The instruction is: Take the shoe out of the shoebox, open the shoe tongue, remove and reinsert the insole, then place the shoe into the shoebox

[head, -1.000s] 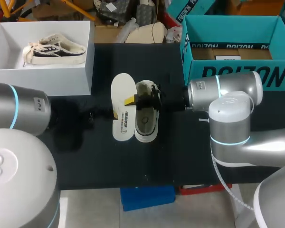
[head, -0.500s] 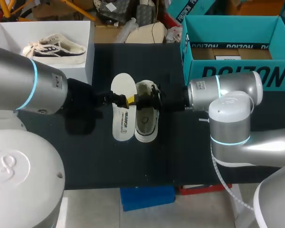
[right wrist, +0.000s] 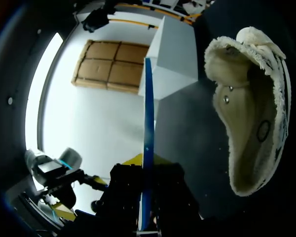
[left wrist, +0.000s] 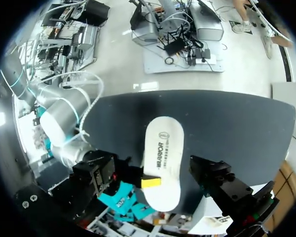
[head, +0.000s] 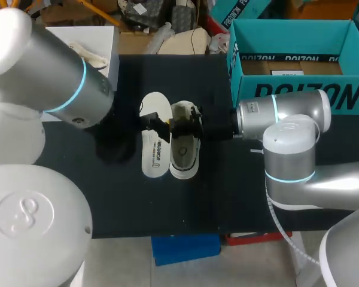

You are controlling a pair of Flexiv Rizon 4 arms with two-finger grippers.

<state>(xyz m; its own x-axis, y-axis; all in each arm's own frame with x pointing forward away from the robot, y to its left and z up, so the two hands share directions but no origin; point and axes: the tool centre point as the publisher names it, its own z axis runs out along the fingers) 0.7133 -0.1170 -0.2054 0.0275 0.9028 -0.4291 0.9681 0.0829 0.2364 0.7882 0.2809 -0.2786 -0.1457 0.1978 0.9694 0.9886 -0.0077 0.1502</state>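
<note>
Change: The left arm (head: 48,66) had turned and shifted a little within the last second. The left hand (head: 152,122) now hung over the upper half of the insole (head: 155,149), at the middle of the frame.
Left hand: Released. In its wrist view the fingers (left wrist: 222,180) stood wide apart with the insole between them, and neither was seen touching it.
Right hand: The right hand (head: 185,124) was at the laces end of the shoe (head: 184,152) and had not moved. It was clenched on the insole.
Insole: It was held up off the bench (head: 167,209) in the right hand, out of the shoe and just beside it on the left, unmoved through the last second.
Shoe: It stood on its sole at the middle of the frame with the opening up. The right wrist view showed its inside bare.
Boxes: A white box (head: 115,60) sat at the upper left, now largely hidden by the left arm. A teal box (head: 347,89) stood open at the upper right, behind the right arm (head: 281,116).
Meaning: The shoe was out and the insole removed, so the reinsertion was judged to be the step in hand, with the left hand arriving to fetch the insole.
Next: The insole was thin and held up in the right hand, so the fingers would probably need to close across its edges. A slip, or a nudge against the shoe, seemed the risk.
</note>
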